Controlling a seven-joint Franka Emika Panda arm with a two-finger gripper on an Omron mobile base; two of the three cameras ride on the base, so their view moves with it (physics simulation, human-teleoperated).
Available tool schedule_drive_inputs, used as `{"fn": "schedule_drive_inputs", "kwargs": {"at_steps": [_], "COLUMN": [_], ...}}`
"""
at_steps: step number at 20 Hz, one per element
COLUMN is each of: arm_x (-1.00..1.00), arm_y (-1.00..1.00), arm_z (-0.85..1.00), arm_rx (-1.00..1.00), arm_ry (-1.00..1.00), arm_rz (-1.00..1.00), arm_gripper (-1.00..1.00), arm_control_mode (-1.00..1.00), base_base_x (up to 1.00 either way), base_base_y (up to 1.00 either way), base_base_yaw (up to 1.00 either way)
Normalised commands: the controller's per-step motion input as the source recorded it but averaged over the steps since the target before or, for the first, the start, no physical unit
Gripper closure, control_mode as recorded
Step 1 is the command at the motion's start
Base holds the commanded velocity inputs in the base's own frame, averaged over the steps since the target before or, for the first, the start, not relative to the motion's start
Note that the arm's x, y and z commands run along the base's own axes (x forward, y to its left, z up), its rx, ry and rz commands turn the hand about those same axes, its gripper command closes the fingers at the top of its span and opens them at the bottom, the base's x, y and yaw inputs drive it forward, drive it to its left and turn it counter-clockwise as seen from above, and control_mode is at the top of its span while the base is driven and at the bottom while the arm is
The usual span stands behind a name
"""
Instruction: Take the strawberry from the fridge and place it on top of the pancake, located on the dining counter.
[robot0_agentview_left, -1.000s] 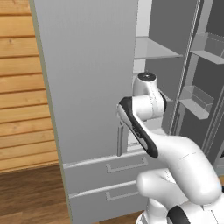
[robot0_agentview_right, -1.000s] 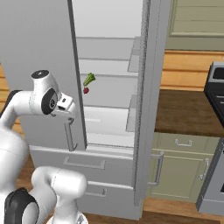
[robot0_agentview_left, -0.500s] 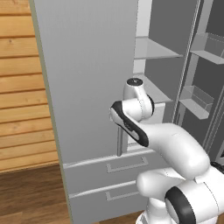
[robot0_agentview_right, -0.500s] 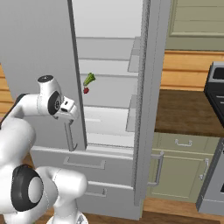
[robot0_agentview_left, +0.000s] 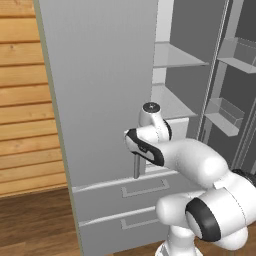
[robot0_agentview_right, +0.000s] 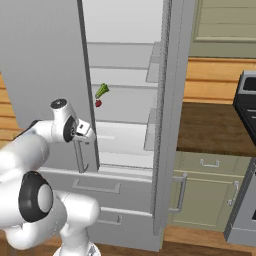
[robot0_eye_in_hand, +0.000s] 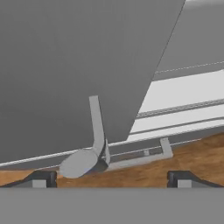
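Fingertips (robot0_eye_in_hand: 40, 178) of our end effector (robot0_eye_in_hand: 111, 178) stand fully spread, empty, just off the fridge (robot0_agentview_left: 100, 100) door handle (robot0_eye_in_hand: 98, 131).

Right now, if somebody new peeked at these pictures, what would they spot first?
Probably the big white robot arm in front of the tall grey fridge, its open tool close by the door's slim handle. Next, the tiny red strawberry on a pale shelf inside, just below a small green item.

fridge (robot0_agentview_right: 165, 100) — 1 | strawberry (robot0_agentview_right: 98, 103) — 1 | green item (robot0_agentview_right: 102, 90) — 1 | lower drawers (robot0_agentview_right: 110, 187) — 2
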Motion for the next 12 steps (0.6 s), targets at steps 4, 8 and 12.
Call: {"fn": "schedule_drive_inputs", "kwargs": {"at_steps": [4,8,12], "arm_x": [0.25,0.3,0.38], "arm_y": [0.28,0.18,0.01], "arm_z": [-0.34,-0.17,0.0], "arm_rx": [0.0,0.0,0.0], "arm_ry": [0.0,-0.01,0.0], "arm_rz": [0.0,0.0,-0.01], "arm_gripper": [-1.0,-1.0,-1.0], "arm_control_mode": [-1.0,-1.0,-1.0], "base_base_x": [0.0,0.0,0.0], "base_base_y": [0.0,0.0,0.0], "base_base_yaw": [0.0,0.0,0.0]}}
